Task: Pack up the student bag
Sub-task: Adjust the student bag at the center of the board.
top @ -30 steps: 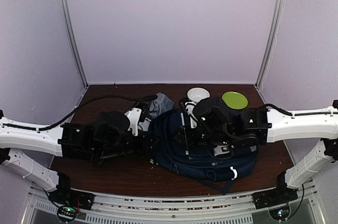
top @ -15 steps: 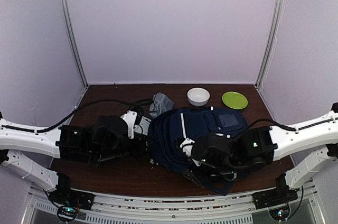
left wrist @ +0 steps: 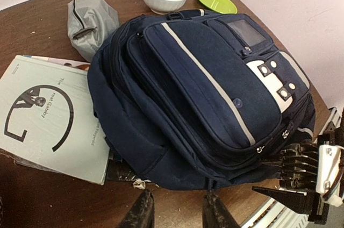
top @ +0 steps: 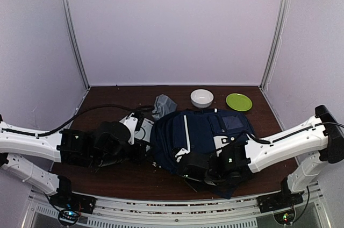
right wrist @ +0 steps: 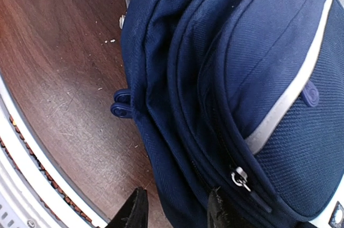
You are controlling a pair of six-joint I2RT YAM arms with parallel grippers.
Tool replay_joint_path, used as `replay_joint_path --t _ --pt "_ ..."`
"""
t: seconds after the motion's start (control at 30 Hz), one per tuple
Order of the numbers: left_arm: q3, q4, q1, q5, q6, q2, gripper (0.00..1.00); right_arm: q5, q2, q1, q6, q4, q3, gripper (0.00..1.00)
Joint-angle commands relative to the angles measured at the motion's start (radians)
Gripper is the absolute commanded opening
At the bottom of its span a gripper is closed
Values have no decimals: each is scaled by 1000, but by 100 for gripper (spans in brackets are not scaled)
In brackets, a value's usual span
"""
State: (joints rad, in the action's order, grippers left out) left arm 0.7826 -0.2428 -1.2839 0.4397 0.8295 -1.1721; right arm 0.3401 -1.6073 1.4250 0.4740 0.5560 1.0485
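Right end effector [right wrist: 176, 209], left end effector [left wrist: 178, 213] spread — right moved to student bag [left wrist: 204, 77] edge.

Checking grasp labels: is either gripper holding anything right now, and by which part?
Nothing held. Both the left gripper and right gripper stand open near the student bag.

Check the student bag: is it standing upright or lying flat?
Lying flat on the table: the student bag shows its front pockets and white stripe facing up at the top camera.

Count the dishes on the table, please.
2. The white bowl sits just beyond the student bag; the green plate lies to the bowl's right. The bag may hide others.
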Motion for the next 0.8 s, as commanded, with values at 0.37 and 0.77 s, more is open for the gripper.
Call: replay_joint_path --t 0.37,0.77 --pt "0 72 0 -36 -50 -38 54 40 132 -18 9 -56 -11 0" --pt "153 177 3 -203 -124 -207 52 70 338 -20 99 -126 -66 0"
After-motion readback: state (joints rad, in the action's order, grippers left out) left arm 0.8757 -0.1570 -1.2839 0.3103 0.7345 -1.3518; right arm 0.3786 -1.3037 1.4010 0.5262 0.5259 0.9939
